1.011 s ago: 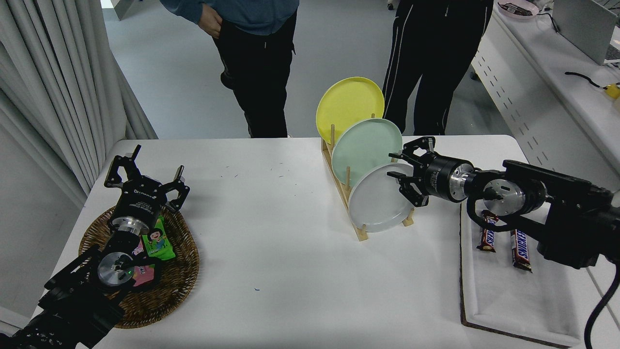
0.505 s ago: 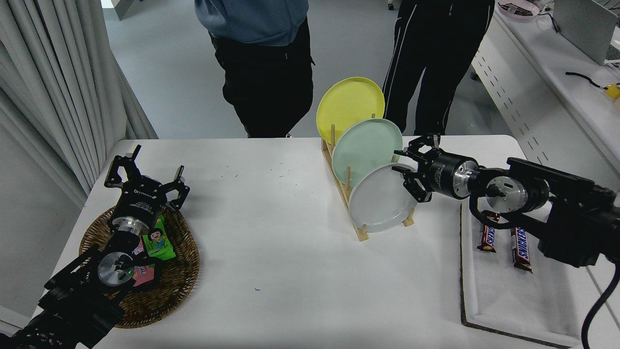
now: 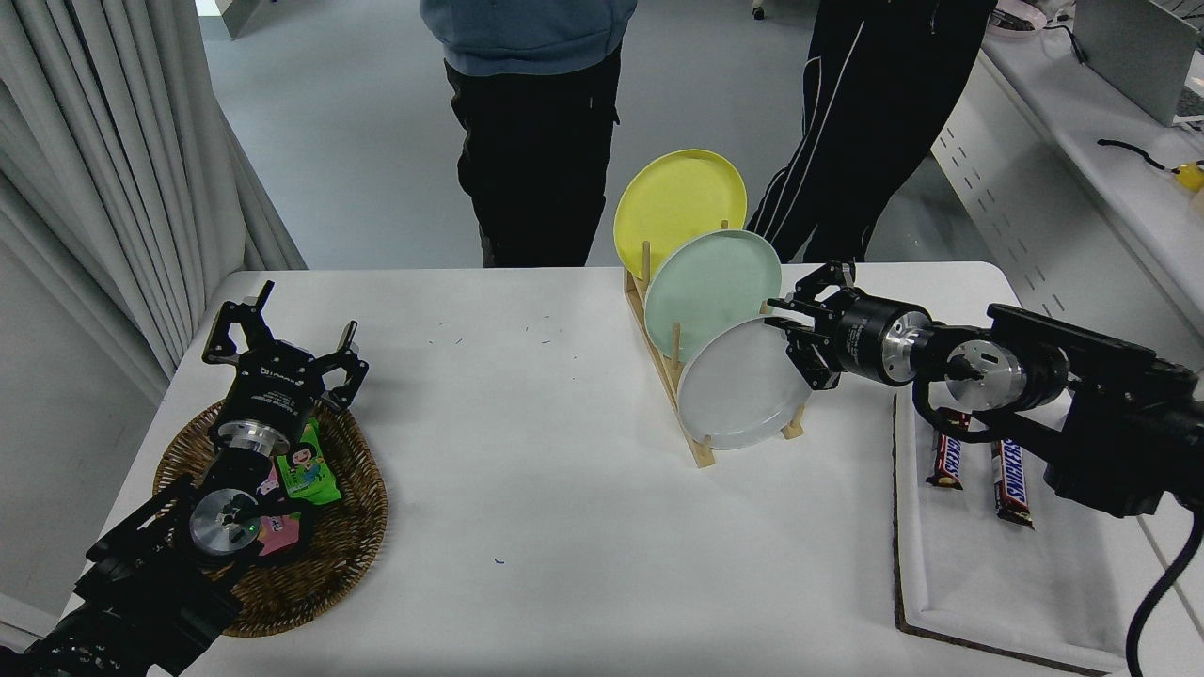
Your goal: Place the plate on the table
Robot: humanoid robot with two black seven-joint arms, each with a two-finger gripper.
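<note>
The light grey plate [image 3: 734, 390] stands on edge in the front slot of a wooden rack [image 3: 670, 362] on the white table [image 3: 564, 489]. My right gripper [image 3: 793, 340] is at the plate's upper right rim, nearly closed, with one finger on each side of the edge. The plate still rests in the rack. My left gripper [image 3: 282, 338] is parked open at the lower left, above a wicker basket [image 3: 348, 536].
A mint green plate [image 3: 710, 287] and a yellow plate [image 3: 677, 202] stand behind the grey one in the rack. A white tray [image 3: 997, 583] with two candy bars [image 3: 945, 461] lies at the right. Snack packets [image 3: 306, 470] lie in the basket. Two people stand at the far side.
My right gripper has moved a little right along the grey plate's rim, and its fingers have narrowed. The people at the far side have shifted to the right.
</note>
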